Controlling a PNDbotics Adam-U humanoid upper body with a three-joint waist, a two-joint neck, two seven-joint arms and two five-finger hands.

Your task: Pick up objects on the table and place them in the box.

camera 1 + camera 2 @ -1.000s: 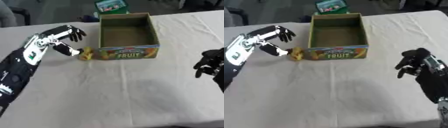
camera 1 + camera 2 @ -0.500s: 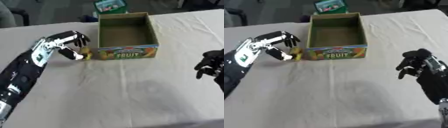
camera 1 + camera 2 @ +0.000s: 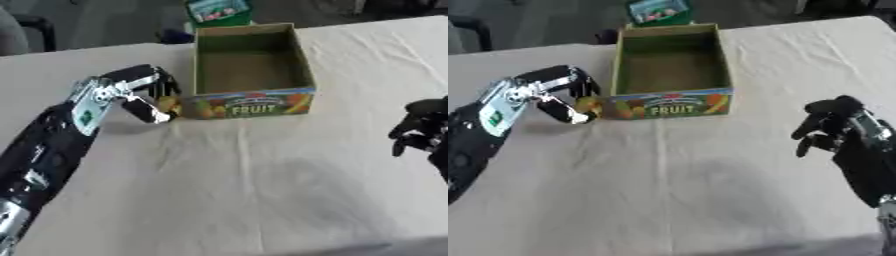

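Box (image 3: 249, 65) empty, nothing placed yet. Left hand (image 3: 557, 95) fingers curled round yellow obj (image 3: 588, 105) on counter (image 3: 262, 190), touching box's near-left corner. Right hand (image 3: 829, 127) idle at right, fingers curled, holding nothing.

The box (image 3: 249, 75) stands on the tabletop (image 3: 262, 175), toward its far side. A small object (image 3: 588, 105) lies at the box's left front corner, the left hand (image 3: 140, 92) around it. The right hand (image 3: 829, 127) sits well apart, at right.

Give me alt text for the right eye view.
The robot's left hand curls around a small yellow object beside an empty cardboard fruit box on a white tablecloth. Its right hand hangs idle at the right.
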